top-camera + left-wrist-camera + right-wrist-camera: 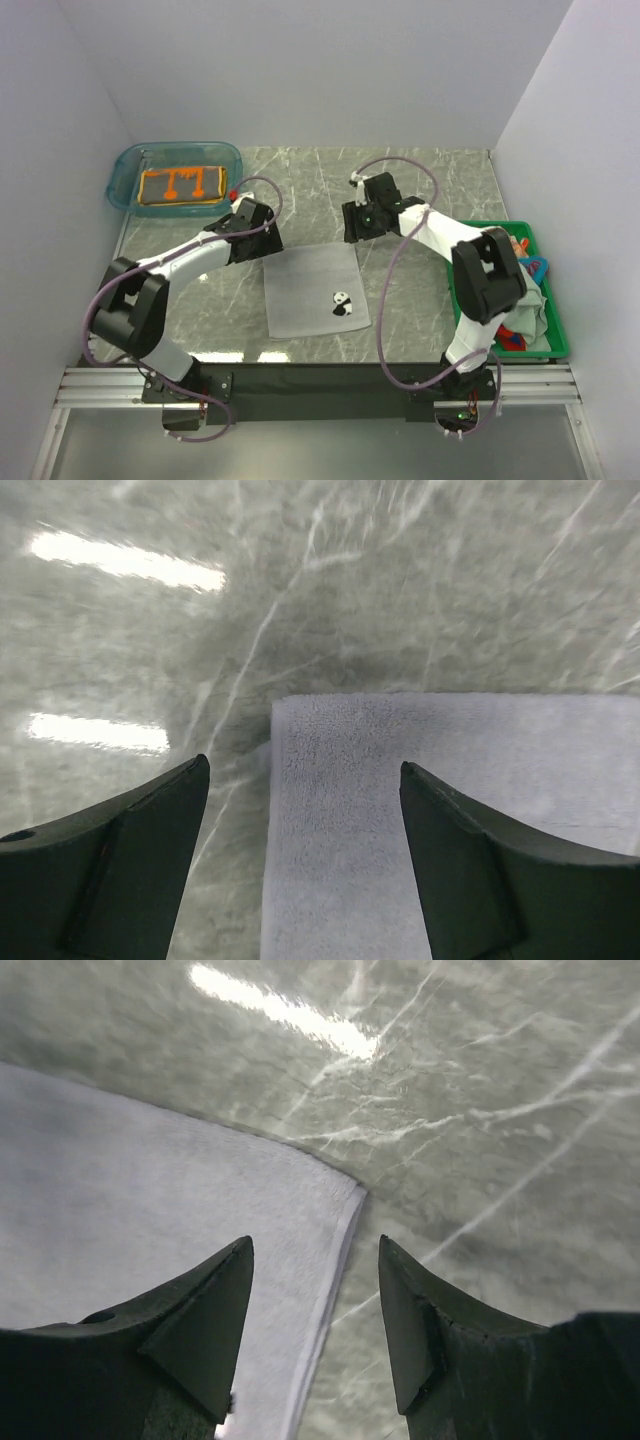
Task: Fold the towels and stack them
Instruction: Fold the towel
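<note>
left claw [305, 770]: released, fingers spread; the far left corner of the grey towel [450, 810] lies just below and between them, so one closing pinch should catch it
right claw [315, 1245]: released too; the towel's far right corner sits just ahead of its fingers, the side edge running between the tips
grey towel: flat on the desk [430, 180], reaching from both claws back toward the arms' bases; likely spread for its first fold
orange towel [182, 185]: folded in the tub [125, 170], beyond the left claw; probably the stack's start
other towels [535, 300]: heaped in the crate [560, 320], well right of the right claw, waiting
</note>
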Robot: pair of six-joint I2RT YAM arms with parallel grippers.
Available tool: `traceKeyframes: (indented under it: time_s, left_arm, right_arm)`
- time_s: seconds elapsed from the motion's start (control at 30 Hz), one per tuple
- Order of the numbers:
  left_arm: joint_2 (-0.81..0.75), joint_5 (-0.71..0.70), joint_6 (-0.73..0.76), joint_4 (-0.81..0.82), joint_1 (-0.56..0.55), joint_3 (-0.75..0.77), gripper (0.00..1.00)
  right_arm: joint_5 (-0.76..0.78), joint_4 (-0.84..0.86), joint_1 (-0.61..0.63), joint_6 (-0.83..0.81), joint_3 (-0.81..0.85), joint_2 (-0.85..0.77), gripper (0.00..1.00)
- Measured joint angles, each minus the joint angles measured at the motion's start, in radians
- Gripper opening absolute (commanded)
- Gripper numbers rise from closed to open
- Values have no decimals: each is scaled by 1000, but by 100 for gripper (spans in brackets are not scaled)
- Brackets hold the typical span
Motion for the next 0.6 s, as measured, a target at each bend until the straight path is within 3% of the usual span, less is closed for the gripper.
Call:
traceKeyframes:
  time_s: [0.17, 0.6]
  left_arm:
    - [51, 34, 20, 29, 0, -8, 83]
    - [50, 33, 16, 37, 0, -47, 83]
  right_arm:
    - [-36, -23, -6, -112, 28, 120, 61]
    - [-56, -88, -6, -296, 180, 228, 58]
